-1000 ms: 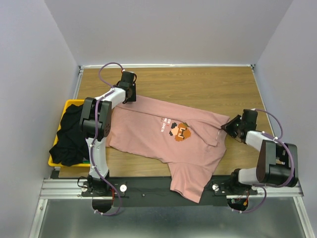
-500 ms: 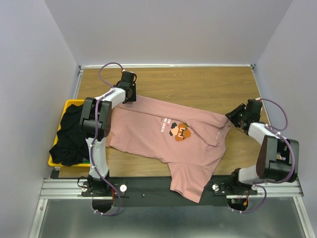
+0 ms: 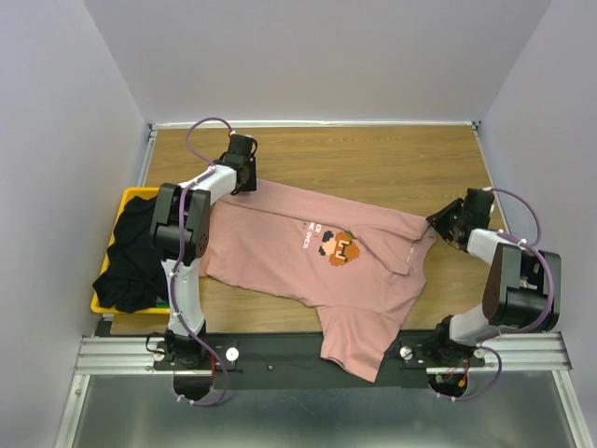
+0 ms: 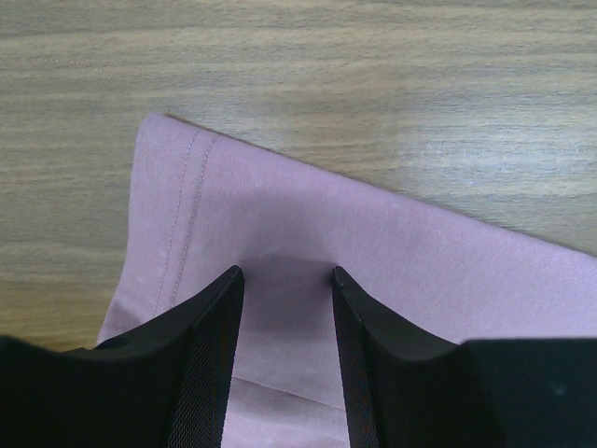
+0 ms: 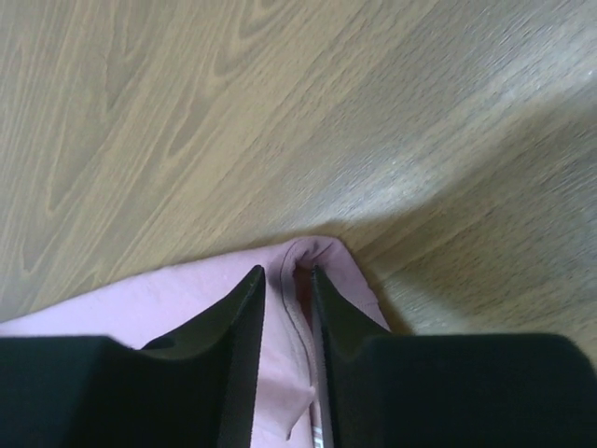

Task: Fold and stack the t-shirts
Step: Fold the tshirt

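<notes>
Nothing is fully folded or stacked yet: the pink t-shirt (image 3: pixel 280 243) lies with its far side folded in, print up, across the desk (image 3: pixel 373 154), one part drooping over the near edge, so every other fold is left to do. To the left the black t-shirt (image 3: pixel 131 257) sits heaped in the yellow basket (image 3: pixel 140 193). The right pincer (image 5: pixel 287 273) reaches low to the shirt's right corner, jaws nearly together on a ridge of its cloth. Farthest, the left pincer (image 4: pixel 286 275) points down at the far left corner, jaws apart, straddling flat cloth, gripping nothing
</notes>
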Controlling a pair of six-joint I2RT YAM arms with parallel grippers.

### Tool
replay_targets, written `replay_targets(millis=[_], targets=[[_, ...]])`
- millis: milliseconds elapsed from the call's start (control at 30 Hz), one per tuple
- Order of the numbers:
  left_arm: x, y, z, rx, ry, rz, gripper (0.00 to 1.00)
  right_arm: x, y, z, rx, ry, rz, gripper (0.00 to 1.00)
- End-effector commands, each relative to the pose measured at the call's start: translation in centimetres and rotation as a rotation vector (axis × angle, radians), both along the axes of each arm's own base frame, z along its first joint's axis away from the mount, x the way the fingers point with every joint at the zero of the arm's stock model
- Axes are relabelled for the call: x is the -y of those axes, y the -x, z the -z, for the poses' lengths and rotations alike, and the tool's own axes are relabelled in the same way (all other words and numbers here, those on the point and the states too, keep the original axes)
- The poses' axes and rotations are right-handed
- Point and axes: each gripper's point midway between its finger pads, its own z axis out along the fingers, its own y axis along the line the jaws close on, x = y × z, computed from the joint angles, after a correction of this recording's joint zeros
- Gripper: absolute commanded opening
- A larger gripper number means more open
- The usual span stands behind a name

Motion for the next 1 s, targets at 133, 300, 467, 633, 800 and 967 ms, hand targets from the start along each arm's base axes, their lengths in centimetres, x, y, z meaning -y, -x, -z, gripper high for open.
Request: replay_targets(millis=[133,300,467,633,800,967], targets=[[-1.0,0.4,1.1,-0.034,-0.030,-0.023,0.50,1.6,-0.2,1.1,0.000,0.017,0.059,0.17],[-1.2,0.5,1.2,-0.039,-0.034,-0.028,0.51,2.3,0.2,0.2,0.023,0.029,0.090,0.02],[-1.3,0.5,1.3,-0.043,-0.036,-0.031,0.51,3.1,1.2,-0.9,0.043,0.063,0.127,0.02],[-1.5,0.5,1.3,-0.046,-0.036,-0.031,0.51,3.5,1.9,-0.3,0.018,0.082,0.148,0.03],[-1.4,0.5,1.6,-0.050,-0.033,-0.026,0.51,3.5,2.1,1.5,-0.040,0.082,0.133,0.05],[-1.4,0.5,1.3,-0.041,-0.029,-0.034,0.56,3.8,1.9,3.0,-0.086,0.095,0.121,0.11]])
